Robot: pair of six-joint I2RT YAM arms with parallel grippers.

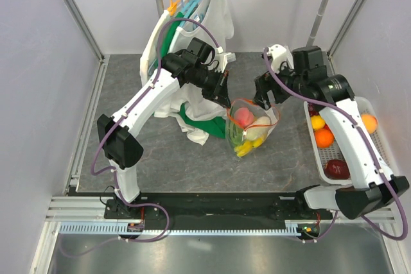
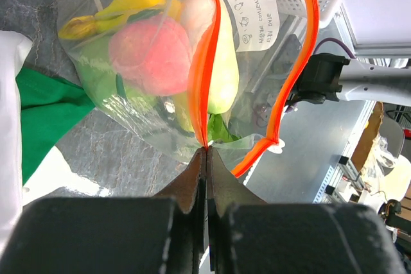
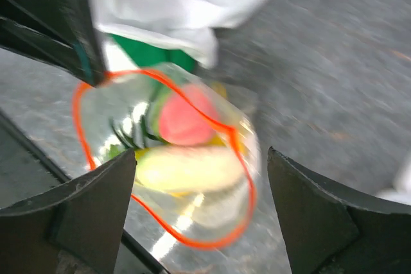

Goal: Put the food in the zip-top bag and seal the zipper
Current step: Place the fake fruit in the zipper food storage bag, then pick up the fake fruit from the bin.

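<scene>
The clear zip-top bag (image 1: 252, 128) hangs at the table's middle with its mouth open. Inside it are a pink-red round fruit (image 2: 149, 49), a pale green piece (image 2: 221, 72), yellow bananas (image 2: 122, 6) and green pieces. Its red-orange zipper (image 2: 207, 62) forms an open loop, with the white slider (image 2: 277, 149) near one end. My left gripper (image 2: 207, 152) is shut on the zipper strip at the bag's left corner. My right gripper (image 3: 200, 178) is open, above the bag's mouth (image 3: 186, 158), touching nothing; it also shows in the top view (image 1: 266, 97).
A white slatted basket (image 1: 371, 104) at the right holds oranges (image 1: 323, 137) and a dark red fruit (image 1: 337, 169). White and green clothes (image 1: 192, 117) hang from a rack and drape onto the table behind the left arm.
</scene>
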